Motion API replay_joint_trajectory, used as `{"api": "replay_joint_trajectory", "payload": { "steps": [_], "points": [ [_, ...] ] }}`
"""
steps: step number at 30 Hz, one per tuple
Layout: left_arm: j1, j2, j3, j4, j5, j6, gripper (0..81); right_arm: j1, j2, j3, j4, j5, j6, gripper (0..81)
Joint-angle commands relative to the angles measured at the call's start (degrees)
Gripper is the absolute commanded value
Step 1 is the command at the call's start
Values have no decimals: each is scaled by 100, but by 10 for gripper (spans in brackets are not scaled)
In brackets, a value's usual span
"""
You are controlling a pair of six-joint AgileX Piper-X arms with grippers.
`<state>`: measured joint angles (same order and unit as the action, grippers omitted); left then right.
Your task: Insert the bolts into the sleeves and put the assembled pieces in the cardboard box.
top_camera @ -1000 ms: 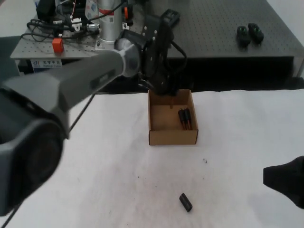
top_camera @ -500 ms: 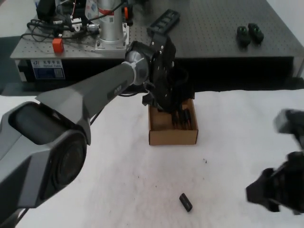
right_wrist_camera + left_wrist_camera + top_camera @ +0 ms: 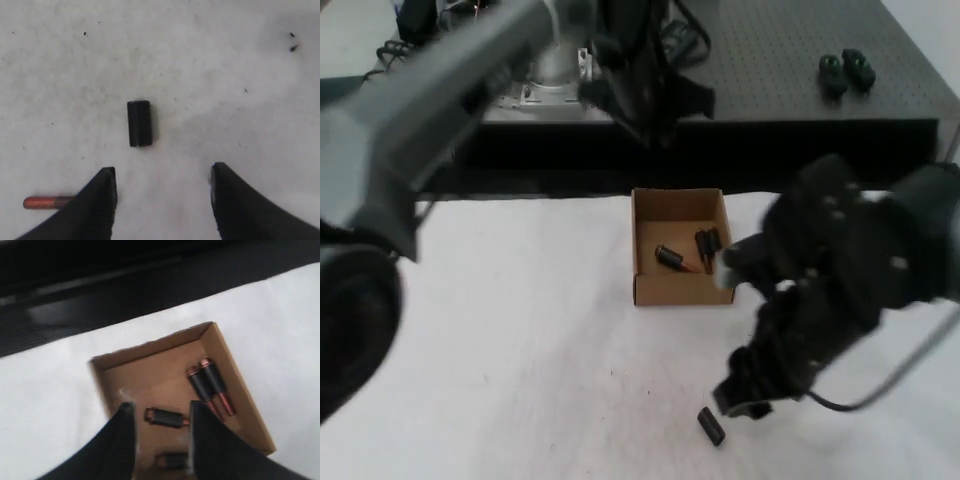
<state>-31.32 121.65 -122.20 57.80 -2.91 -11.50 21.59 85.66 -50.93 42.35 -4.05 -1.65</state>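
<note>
While hovering above the cardboard box [image 3: 140, 385], left end effector [image 3: 161, 440]: gaping.
Right end effector [image 3: 162, 195]: gaping, sleeve [image 3: 139, 123] lying just ahead.

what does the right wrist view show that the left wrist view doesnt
Right wrist view: a loose black sleeve lying on its side, and a bare copper-coloured bolt beside one of the open fingers of the right gripper.
Left wrist view: the cardboard box with assembled pieces lying inside, seen between the open fingers of the left gripper, and a dark bench beyond the box.
Both: the white cloth as the surface, and a pair of dark, open fingers.
</note>
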Motion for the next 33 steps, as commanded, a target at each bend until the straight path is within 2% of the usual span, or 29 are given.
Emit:
{"api": "replay_joint_trajectory", "payload": {
  "steps": [1,5,11,18,20,21,24,28,33],
  "points": [
    [37,-238,-27,488,-519,296,264,232,691,-536,133,212,-373,408],
    [57,-646,551,387,-721,251,264,396,1270,-904,212,221,-542,408],
    [61,-1769,2460,-422,-695,102,264,476,1697,-1068,327,312,-610,346],
    [43,-3054,4406,-1173,-62,11,264,476,1960,-1068,289,374,-610,344],
    [12,-3284,4721,-1169,34,29,264,476,1977,-1057,289,438,-610,305],
    [-16,-3355,4872,-1169,95,103,264,476,1976,-1057,272,440,-610,256],
    [-168,-3405,5205,-1169,445,468,264,476,1949,-1057,249,468,-610,33],
    [-531,-3301,5537,-1169,1071,978,264,225,1714,-980,373,520,-610,34],
    [-1136,-2845,5584,-1292,1494,1401,279,-463,623,-313,431,405,-594,34]
  ]
}}
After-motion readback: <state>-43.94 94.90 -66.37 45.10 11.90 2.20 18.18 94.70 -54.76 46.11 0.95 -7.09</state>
